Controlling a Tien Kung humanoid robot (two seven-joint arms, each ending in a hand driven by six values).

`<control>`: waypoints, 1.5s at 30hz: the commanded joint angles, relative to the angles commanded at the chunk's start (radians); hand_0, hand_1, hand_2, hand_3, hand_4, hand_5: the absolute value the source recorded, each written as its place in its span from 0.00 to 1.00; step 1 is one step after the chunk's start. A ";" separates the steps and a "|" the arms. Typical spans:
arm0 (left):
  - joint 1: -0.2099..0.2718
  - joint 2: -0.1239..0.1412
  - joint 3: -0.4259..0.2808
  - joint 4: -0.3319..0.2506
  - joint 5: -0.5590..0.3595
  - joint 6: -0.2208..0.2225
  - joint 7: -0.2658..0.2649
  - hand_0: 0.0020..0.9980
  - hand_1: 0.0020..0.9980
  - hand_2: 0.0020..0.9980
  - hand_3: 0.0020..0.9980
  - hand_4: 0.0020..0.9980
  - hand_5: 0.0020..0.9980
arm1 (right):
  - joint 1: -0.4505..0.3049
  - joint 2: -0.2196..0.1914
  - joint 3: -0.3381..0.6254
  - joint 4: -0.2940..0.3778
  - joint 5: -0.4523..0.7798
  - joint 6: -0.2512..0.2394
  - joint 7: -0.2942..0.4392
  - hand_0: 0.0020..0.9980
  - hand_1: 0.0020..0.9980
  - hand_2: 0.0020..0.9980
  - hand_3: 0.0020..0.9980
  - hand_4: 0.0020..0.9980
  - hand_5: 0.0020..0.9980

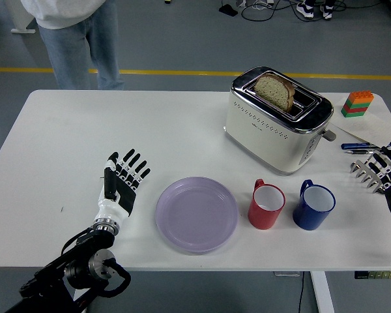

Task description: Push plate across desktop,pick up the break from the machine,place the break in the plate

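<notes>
A lilac plate (197, 213) lies near the table's front edge, left of the mugs. A cream and chrome toaster (277, 120) stands at the back right with a slice of bread (274, 90) upright in its slot. My left hand (120, 180) hovers flat, fingers spread, a short gap left of the plate and not touching it. My right hand (380, 171) is at the right edge, fingers spread, holding nothing, well apart from the toaster.
A red mug (267, 205) and a blue mug (313, 207) stand right of the plate, in front of the toaster. A stack of coloured blocks (357, 104) and pens (358, 147) lie at the far right. A person (78, 36) stands beyond the table's far left.
</notes>
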 joint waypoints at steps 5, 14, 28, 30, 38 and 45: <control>0.061 0.019 -0.114 -0.093 0.131 0.055 0.029 0.77 0.80 0.87 0.83 0.59 1.00 | 0.020 -0.021 -0.014 0.004 -0.067 -0.038 0.004 0.85 0.80 0.84 0.84 0.60 0.48; 0.214 0.029 -0.362 -0.309 0.362 0.076 0.109 0.78 0.81 0.86 0.83 0.58 1.00 | 0.132 -0.104 -0.074 -0.010 -0.317 -0.152 0.033 0.84 0.80 0.83 0.84 0.60 0.41; 0.412 0.104 -0.629 -0.602 0.506 0.091 0.205 0.78 0.80 0.85 0.82 0.57 1.00 | 0.380 -0.198 -0.236 -0.089 -0.693 -0.225 -0.040 0.86 0.81 0.85 0.85 0.72 0.29; 0.421 0.111 -0.652 -0.617 0.509 0.096 0.219 0.78 0.80 0.85 0.82 0.55 1.00 | 0.423 -0.201 -0.258 -0.104 -0.729 -0.219 -0.059 0.87 0.82 0.86 0.86 0.78 0.28; 0.419 0.111 -0.663 -0.641 0.495 0.101 0.243 0.78 0.80 0.85 0.82 0.55 1.00 | 0.603 -0.185 -0.368 -0.190 -0.846 -0.174 -0.115 0.87 0.82 0.88 0.87 0.81 0.29; 0.413 0.107 -0.658 -0.634 0.495 0.106 0.246 0.78 0.80 0.85 0.82 0.55 1.00 | 0.764 -0.130 -0.476 -0.277 -0.893 -0.106 -0.153 0.89 0.84 0.89 0.89 0.84 0.29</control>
